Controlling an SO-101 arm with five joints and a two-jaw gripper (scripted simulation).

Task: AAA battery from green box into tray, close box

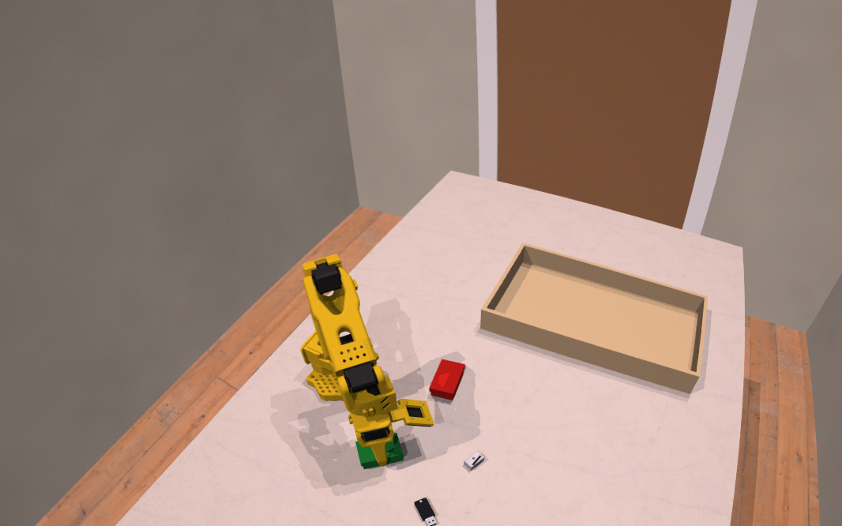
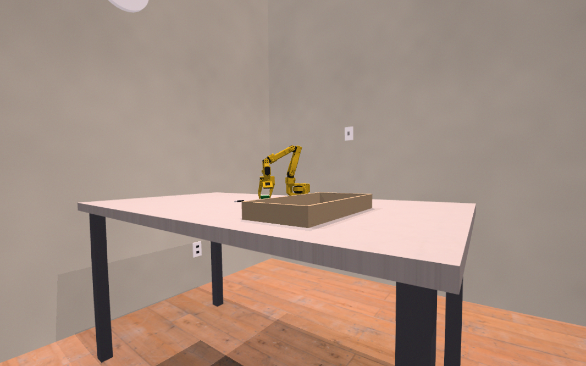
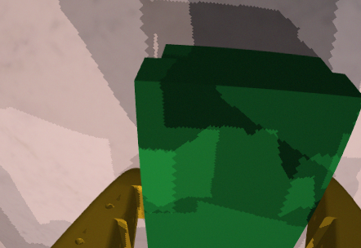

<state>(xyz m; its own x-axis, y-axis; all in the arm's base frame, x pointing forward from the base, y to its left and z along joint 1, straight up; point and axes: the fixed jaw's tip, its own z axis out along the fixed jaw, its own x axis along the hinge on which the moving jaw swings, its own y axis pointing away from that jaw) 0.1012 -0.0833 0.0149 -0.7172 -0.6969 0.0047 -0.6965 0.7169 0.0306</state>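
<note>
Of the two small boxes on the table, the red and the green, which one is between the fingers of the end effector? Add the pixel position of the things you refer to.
The green box [image 1: 366,456] [image 2: 264,197] [image 3: 245,161]: the end effector's fingers stand on both sides of it. The red box [image 1: 447,377] lies apart.

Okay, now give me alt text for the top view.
A yellow robot arm's gripper straddles a closed green box on a pale table. Nearby lie a red box, a small white item, a black USB stick and a tan tray.
</note>
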